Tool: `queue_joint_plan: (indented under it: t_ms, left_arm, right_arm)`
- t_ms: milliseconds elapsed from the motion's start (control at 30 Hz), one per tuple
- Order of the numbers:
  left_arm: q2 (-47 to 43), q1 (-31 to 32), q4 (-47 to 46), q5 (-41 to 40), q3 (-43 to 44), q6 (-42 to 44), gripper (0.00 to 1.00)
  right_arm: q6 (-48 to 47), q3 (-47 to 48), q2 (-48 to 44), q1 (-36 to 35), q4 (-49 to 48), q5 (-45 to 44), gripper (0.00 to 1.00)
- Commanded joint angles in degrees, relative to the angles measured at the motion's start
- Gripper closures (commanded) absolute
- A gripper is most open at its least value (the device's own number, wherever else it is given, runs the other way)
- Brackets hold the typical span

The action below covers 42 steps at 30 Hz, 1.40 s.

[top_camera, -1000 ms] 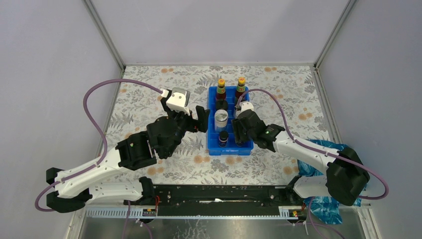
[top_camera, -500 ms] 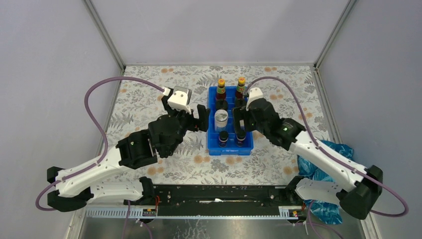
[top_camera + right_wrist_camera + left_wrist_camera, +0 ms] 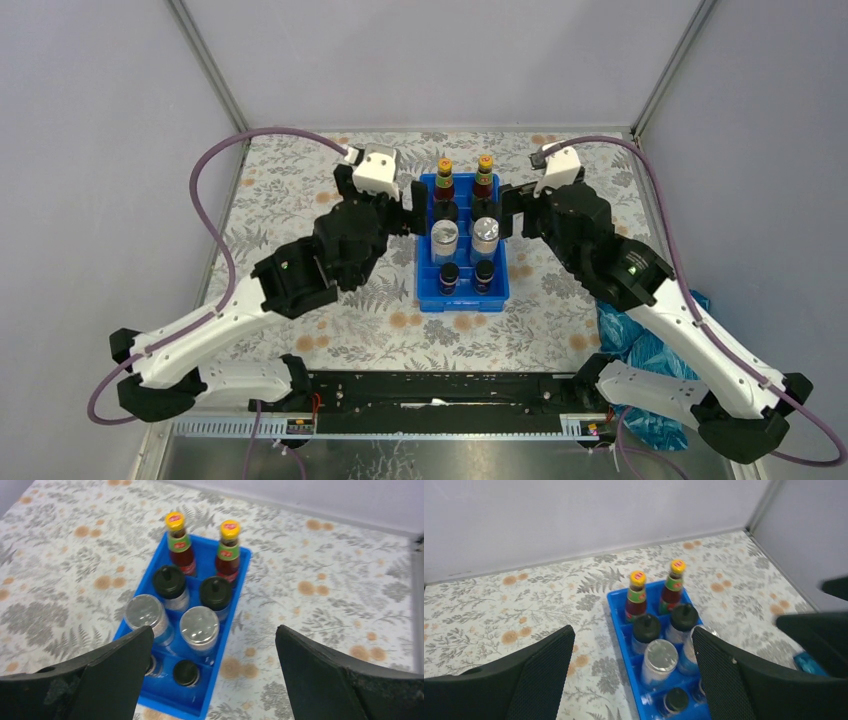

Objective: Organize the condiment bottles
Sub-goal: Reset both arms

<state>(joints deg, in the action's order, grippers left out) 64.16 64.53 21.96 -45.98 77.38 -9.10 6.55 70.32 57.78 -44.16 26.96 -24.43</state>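
The left arm (image 3: 200,332) and right arm (image 3: 700,330) share white links, bulky black joints, looping purple cables (image 3: 270,130) and textured black fingers (image 3: 544,675).

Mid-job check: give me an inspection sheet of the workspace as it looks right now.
Surface: floral table cover, flat.
Job's things: eight bottles upright in the blue tray, in four rows of two. From far to near: red bottles, black domed-cap bottles, silver-lidded jars, short black-capped jars.
Clutter: blue plastic bag at the table's right edge by the right arm.
Grippers: left gripper open and empty, left of the tray; right gripper open and empty, right of the tray.
Cables: purple cables loop off each arm, clear of the tray.
Surroundings: plain grey walls; black rail at the near edge.
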Motion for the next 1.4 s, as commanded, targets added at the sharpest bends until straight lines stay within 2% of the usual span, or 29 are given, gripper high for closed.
queue_joint_plan:
  t_ms: [0,100,200,333,433,500,600,700,833,967,1167,1367]
  left_arm:
    - [0.53,-9.94,-6.61,8.18,-1.05,-0.02,0.09]
    - [1.97,-17.58,-9.13,13.6,-2.38,-2.0,0.09]
    - [4.1,-23.27,-11.7,15.74,-3.89,-2.17,0.09]
    - [6.1,-31.76,-16.88,19.58,-6.9,-2.82,0.09]
    - [8.42,-39.01,-19.96,26.74,-8.57,-5.28,0.09]
    - [10.62,-42.86,-21.69,29.86,-9.38,-6.18,0.09]
    - [13.73,-47.18,-26.05,33.27,-10.8,-5.43,0.09]
    - [16.15,-50.21,-31.12,35.62,-13.03,-2.9,0.09]
    - [20.33,-53.49,-39.26,38.45,-15.52,-1.26,0.09]
    - [25.42,-54.4,-46.15,40.21,-16.24,-0.4,0.08]
    - [30.43,-54.78,-54.49,43.08,-17.53,0.14,0.05]
    - [35.14,-54.78,-56.66,48.11,-17.29,0.99,0.02]
  right_arm:
    - [-4.8,-1.52,-2.09,0.66,-4.57,-10.71,0.0]
    - [-5.6,-1.42,-0.46,2.03,-5.6,-12.84,0.0]
    - [-5.48,-1.43,2.39,6.02,-7.83,-11.94,0.0]
    - [-2.99,-1.3,7.27,18.23,-11.34,-2.05,0.0]
    - [-0.73,-0.51,12.29,25.81,-15.08,4.53,0.0]
    - [0.69,1.74,16.94,29.19,-16.12,8.3,0.0]
    - [0.5,6.01,23.95,31.01,-16.63,9.22,0.0]
    - [-1.53,8.51,28.7,32.12,-18.36,8.67,0.0]
    - [0.1,10.4,33.09,36.95,-21.14,14.53,0.0]
    - [-0.7,11.05,35.81,38.9,-24.63,15.45,0.0]
    - [-7.05,1.81,34.16,40.02,-43.19,17.76,0.0]
    - [-7.87,-5.58,33.89,40.62,-53.23,19.21,0.0]
